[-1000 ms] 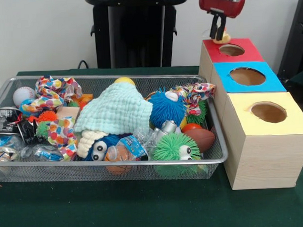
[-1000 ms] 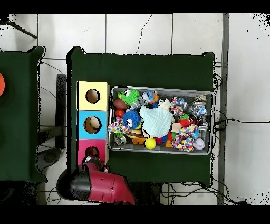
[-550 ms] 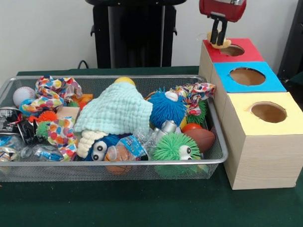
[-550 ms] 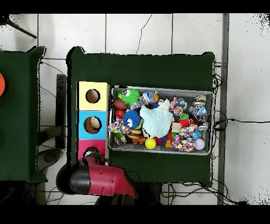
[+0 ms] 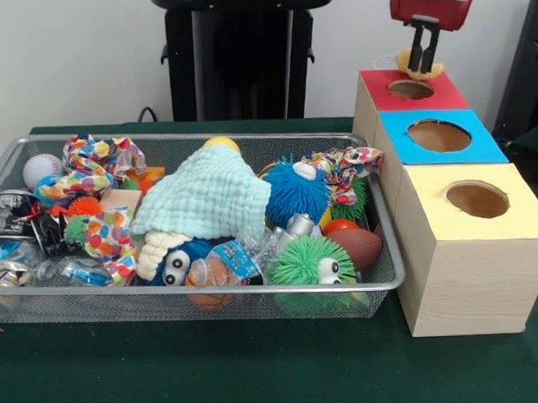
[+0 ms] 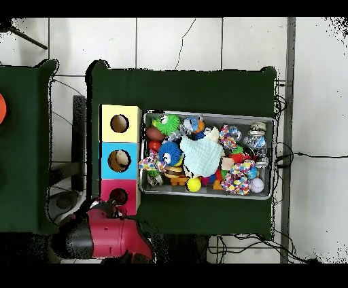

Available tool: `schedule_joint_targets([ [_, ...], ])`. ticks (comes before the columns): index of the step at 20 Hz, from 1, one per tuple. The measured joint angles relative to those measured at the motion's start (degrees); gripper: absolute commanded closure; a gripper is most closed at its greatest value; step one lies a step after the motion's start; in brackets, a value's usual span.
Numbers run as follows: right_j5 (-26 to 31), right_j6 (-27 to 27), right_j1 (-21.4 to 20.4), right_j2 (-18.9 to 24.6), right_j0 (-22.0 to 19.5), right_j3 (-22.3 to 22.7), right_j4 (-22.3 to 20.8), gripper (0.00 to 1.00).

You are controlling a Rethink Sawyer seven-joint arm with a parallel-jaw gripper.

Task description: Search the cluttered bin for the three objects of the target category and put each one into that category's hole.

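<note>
The gripper (image 5: 421,62) has shifted across the red-topped box (image 5: 433,97) within the last second: it hung at the box's 10 o'clock corner before, and now hangs past the hole (image 5: 412,89), toward 1 o'clock of it in the front view. Its two dark fingers are closed narrowly on a small yellow toy (image 5: 421,67), which looks like a rubber duck, though it is too small to be sure. The toy has travelled with the gripper and sits above the back rim of the box, not over the opening itself.

My reading is that the drop has not happened: the toy is clamped and clear of the hole, so the arm appears to have overshot and needs to come back toward 7 o'clock before letting go.

In the overhead view the red arm (image 6: 109,234) covers the box's near edge, and the hole (image 6: 118,197) shows dark beside it.

The wire bin (image 5: 388,277) is crowded with a mint cloth (image 5: 207,197), a blue spiky ball (image 5: 297,193), a green spiky ball (image 5: 308,260), a baseball (image 5: 41,167) and a small football (image 5: 356,245)
</note>
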Motion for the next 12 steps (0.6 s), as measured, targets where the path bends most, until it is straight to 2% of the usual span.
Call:
schedule_joint_targets([
  [12,-0.8,0.0,0.7,0.4,0.7,0.0,0.1,1.00],
])
